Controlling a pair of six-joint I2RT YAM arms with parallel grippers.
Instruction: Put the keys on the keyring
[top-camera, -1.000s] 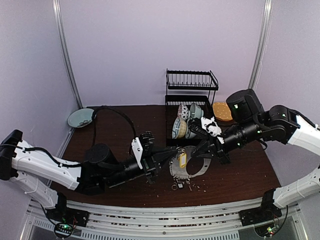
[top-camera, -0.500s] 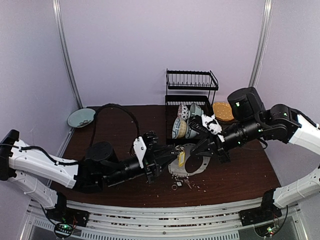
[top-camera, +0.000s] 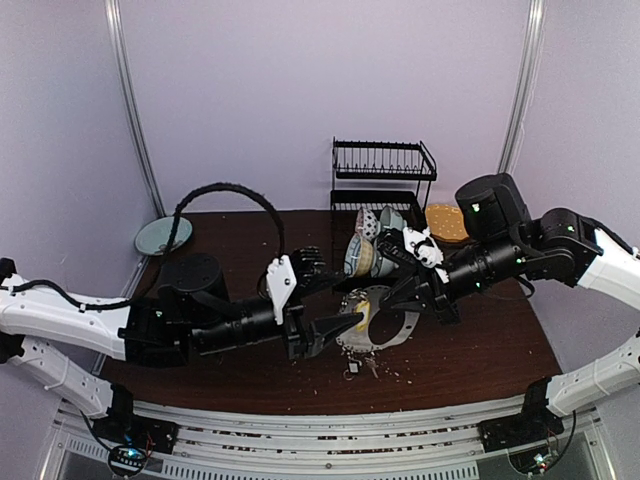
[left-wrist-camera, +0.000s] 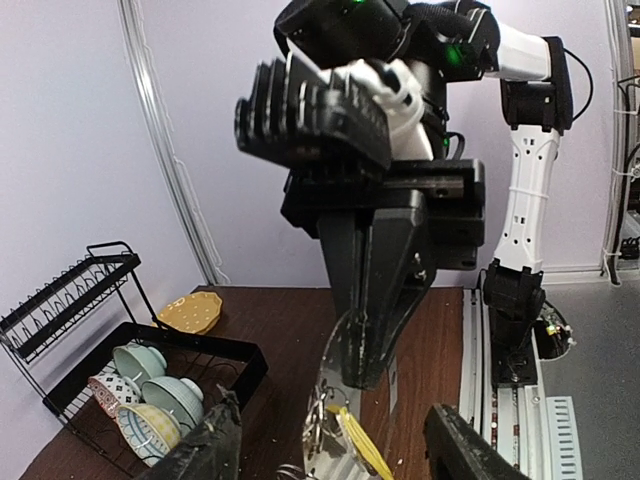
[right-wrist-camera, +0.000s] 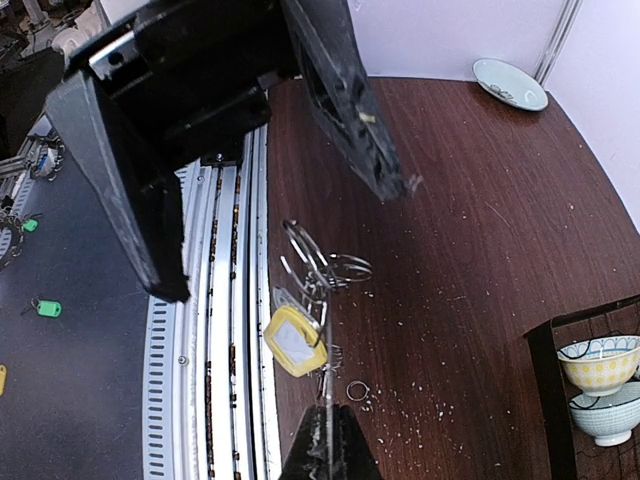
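**Yellow-tagged keys (right-wrist-camera: 295, 342) hung by the keyring (top-camera: 390, 345); left gripper (top-camera: 333, 334) brought in open**

The keys are found between the two arms, over the middle of the table (top-camera: 480, 350). The yellow tag (top-camera: 363, 318) is seen dangling beside a bunch of small rings (right-wrist-camera: 325, 265), close against the keyring and apparently off the wood. The silver key itself cannot be picked out among the rings. Whether the tag is already threaded on the hoop or only hangs against it cannot be told.

The keyring is held up on edge by the right gripper (right-wrist-camera: 325, 425), whose jaws are closed tight on the thin metal rim.

Compared with a second ago, the right gripper is hardly shifted, while the left gripper has been raised and carried right, towards the hoop. Its jaws are spread wide and nothing is held in them. In the left wrist view the tag and the hoop's lower edge are framed between the two fingers, untouched.

This is judged to be an approach for a grasp on the tag or the rings, so the threading is taken as unfinished.

A tiny loose ring (right-wrist-camera: 357, 390) is left lying on the table below, and a dish rack (top-camera: 385, 160) with bowls stands behind.
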